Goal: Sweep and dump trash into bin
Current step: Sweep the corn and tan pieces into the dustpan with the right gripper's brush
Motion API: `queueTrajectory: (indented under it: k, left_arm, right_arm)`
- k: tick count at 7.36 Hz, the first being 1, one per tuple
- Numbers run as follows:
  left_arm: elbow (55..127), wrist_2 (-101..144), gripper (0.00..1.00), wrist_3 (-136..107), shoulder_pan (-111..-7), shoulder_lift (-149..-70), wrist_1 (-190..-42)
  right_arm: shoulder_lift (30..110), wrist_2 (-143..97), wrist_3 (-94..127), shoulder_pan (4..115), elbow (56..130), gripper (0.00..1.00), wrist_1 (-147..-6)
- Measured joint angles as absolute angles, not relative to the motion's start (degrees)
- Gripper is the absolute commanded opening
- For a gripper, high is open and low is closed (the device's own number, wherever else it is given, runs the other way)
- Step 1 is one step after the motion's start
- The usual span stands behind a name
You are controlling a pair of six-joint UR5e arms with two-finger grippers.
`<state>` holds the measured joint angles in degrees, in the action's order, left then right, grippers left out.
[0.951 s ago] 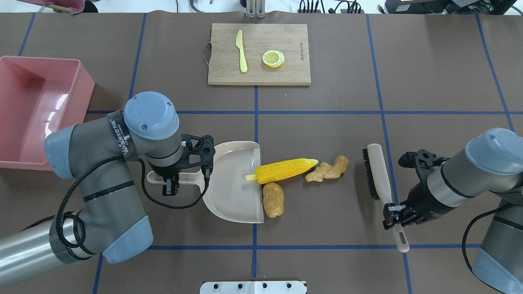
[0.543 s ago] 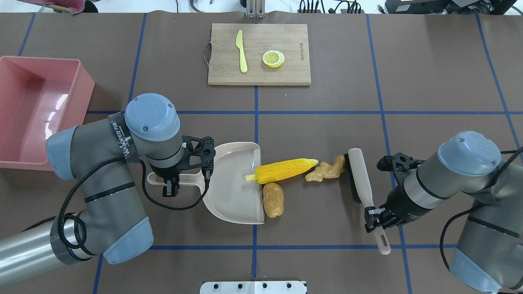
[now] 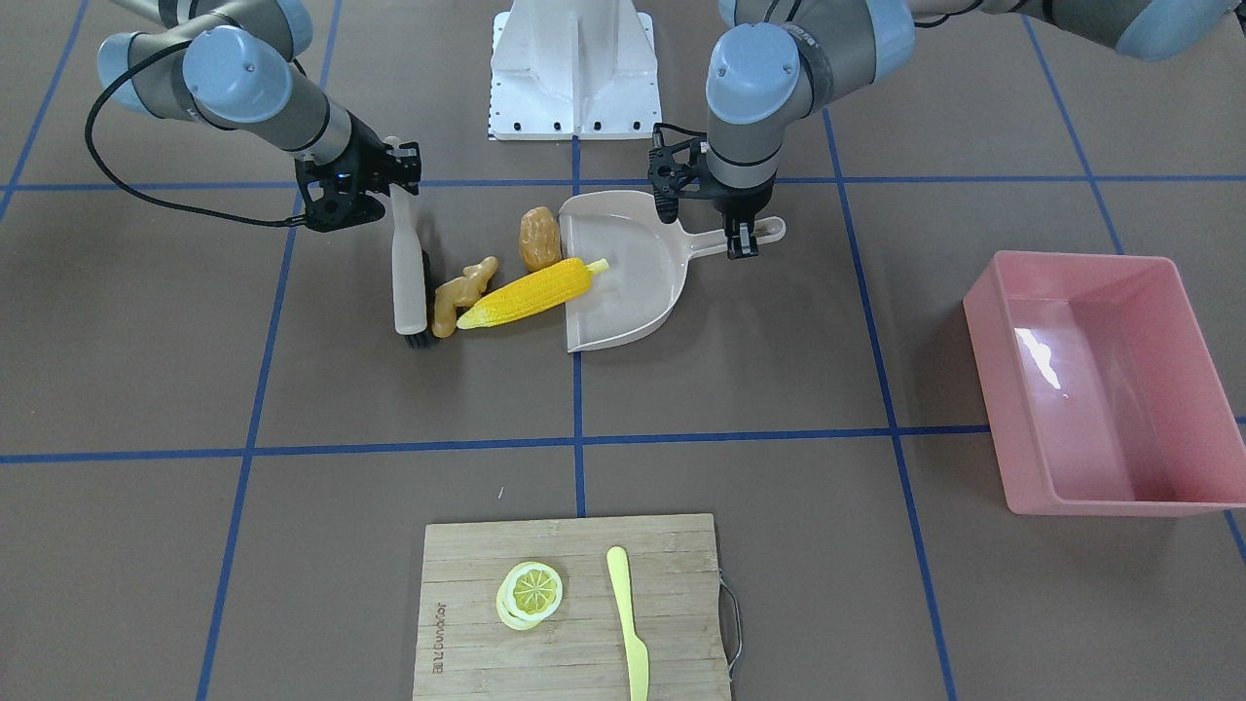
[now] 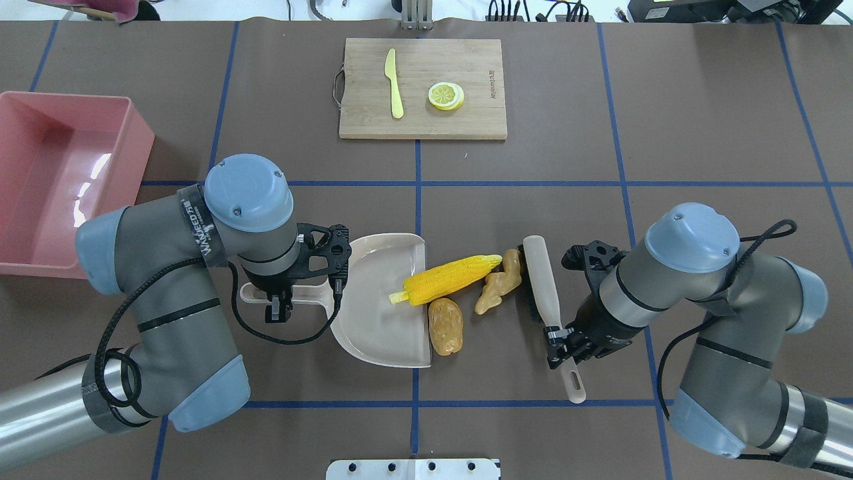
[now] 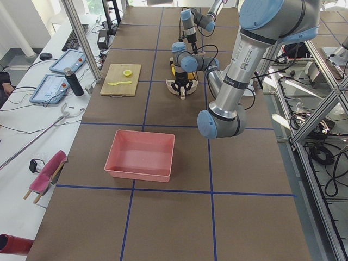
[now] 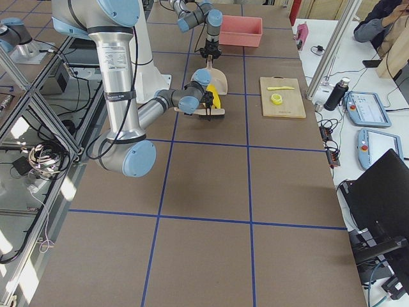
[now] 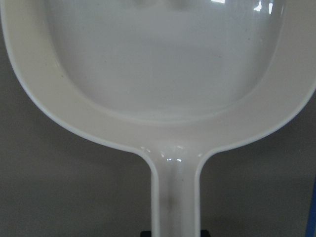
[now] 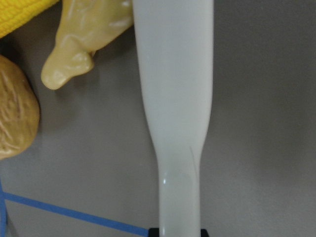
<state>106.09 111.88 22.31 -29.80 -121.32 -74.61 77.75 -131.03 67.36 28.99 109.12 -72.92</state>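
The beige dustpan [image 4: 380,313] lies mid-table with its mouth facing the trash. My left gripper [image 4: 280,293] is shut on its handle, and the pan fills the left wrist view [image 7: 163,74]. The yellow corn cob [image 4: 445,280] lies with its stalk end over the pan's lip. The brown potato [image 4: 445,325] sits at the lip's edge. The tan ginger root [image 4: 498,288] is pressed between the corn's tip and the brush [image 4: 541,280]. My right gripper [image 4: 563,337] is shut on the brush handle [image 8: 175,98]. The pink bin [image 4: 60,180] stands empty at the far left.
A wooden cutting board [image 4: 422,88] at the back centre carries a pale yellow plastic knife [image 4: 394,83] and a lemon slice [image 4: 446,95]. Blue tape lines cross the brown table. The robot's white base plate [image 4: 413,469] is at the near edge.
My right arm swept the brush leftward into the ginger, turning it and pushing it against the corn. The corn's stalk end slid further onto the dustpan. My left arm and the potato stayed put.
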Motion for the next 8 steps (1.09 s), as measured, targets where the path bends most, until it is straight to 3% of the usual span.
queueTrajectory:
  k: [2,8]
  left_arm:
    - [106.1,111.9,0.0,22.3,-29.8,-121.2,-74.6]
    - [106.2,111.9,0.0,22.4,-29.7,-120.9,-74.6]
  right_arm:
    - [71.7,-130.6,68.1,27.8,108.6,0.0,-78.7]
    - [68.1,-129.9,72.5,25.1,108.6,0.0,-80.4]
